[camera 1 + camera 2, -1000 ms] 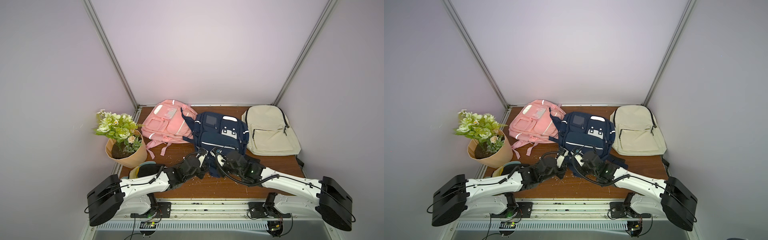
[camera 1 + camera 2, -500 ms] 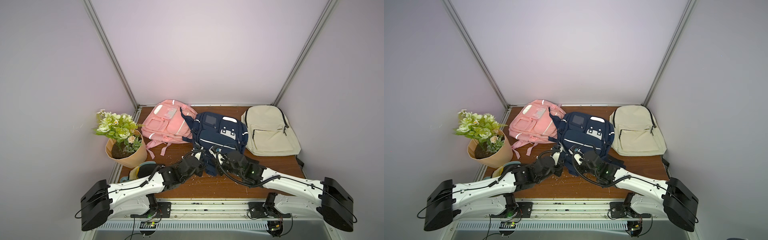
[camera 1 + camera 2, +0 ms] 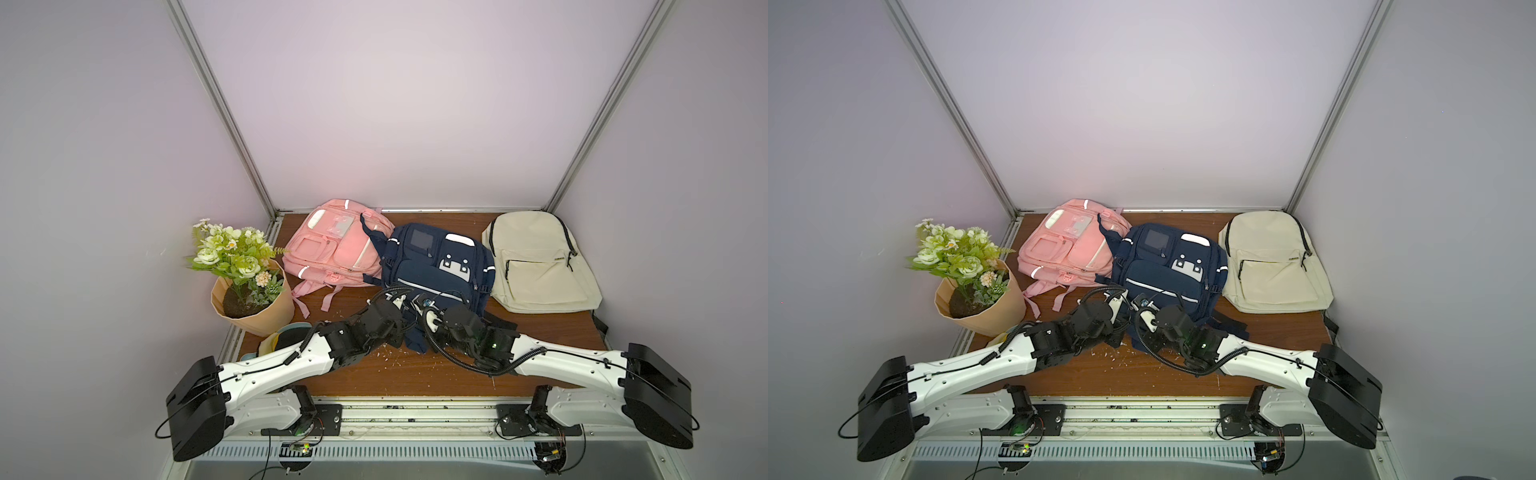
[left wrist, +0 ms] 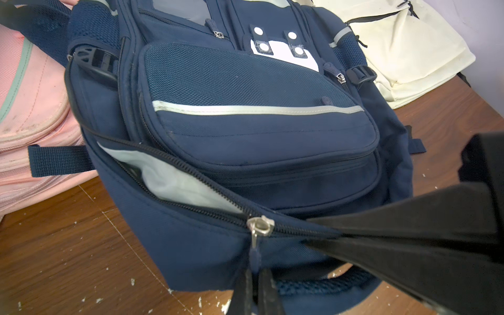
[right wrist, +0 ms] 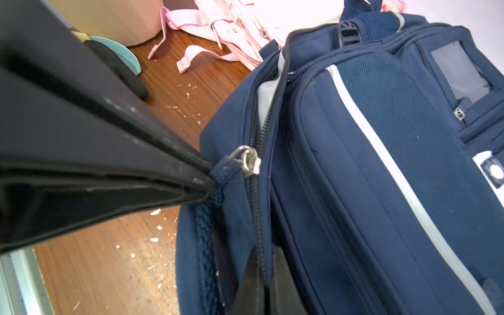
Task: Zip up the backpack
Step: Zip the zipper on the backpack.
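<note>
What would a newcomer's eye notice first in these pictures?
The navy backpack lies in the middle, between a pink backpack and a beige backpack, its zip partly open. At its near end the left gripper pinches the zip pull and the right gripper clamps the closed seam beside it. A flower pot stands at the left.

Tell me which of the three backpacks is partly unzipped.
The navy backpack in the middle: its zipper gapes over pale lining. No such gap shows on the pink backpack or the cream backpack.
</note>
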{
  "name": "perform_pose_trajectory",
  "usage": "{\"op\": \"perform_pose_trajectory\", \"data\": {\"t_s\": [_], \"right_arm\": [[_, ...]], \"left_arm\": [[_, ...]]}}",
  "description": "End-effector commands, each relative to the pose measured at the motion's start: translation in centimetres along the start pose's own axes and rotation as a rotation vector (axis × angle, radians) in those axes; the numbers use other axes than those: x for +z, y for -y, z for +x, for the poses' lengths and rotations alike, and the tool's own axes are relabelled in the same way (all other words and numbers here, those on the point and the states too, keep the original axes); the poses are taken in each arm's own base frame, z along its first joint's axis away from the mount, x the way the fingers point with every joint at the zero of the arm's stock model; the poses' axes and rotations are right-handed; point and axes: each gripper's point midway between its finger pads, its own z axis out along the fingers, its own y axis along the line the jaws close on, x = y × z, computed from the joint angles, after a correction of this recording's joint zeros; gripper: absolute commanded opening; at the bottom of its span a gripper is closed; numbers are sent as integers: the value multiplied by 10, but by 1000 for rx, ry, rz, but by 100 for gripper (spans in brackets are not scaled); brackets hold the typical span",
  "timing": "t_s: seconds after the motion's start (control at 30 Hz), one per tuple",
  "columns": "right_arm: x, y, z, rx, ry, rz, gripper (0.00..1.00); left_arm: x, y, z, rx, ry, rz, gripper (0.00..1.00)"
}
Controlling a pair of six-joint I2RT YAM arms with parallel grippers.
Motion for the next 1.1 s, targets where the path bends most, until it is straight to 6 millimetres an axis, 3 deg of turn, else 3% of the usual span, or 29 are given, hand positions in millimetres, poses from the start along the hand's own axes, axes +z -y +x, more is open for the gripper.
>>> {"op": "perform_pose_trajectory", "data": {"t_s": [0.0,0.23,0.33,0.53,0.67,0.8,0.9,1.07], "right_arm": [[-2,21,16,-23,-65,107,0],[-11,-26,1,-48,31,-103,0],[-9,-31,7,-68,13,-86,0],[-9,-3,19,-38,-13,67,0],[-8,4,25,-49,-21,110,0],[-10,19,30,-69,-25,194,0],[-15,45,32,-38,-40,325,0],[-14,74,35,63,-59,371,0]], "left_arm": [[-5,-38,-10,-55,33,-158,0],[19,-11,-13,-155,37,-29,0],[25,-6,-20,-172,36,-19,0],[16,-17,-16,-203,47,-39,0],[4,-25,-9,-241,67,-25,0],[-5,-56,4,-196,40,-181,0],[-16,-81,18,-166,15,-311,0],[-17,-91,41,-157,-17,-340,0]]}}
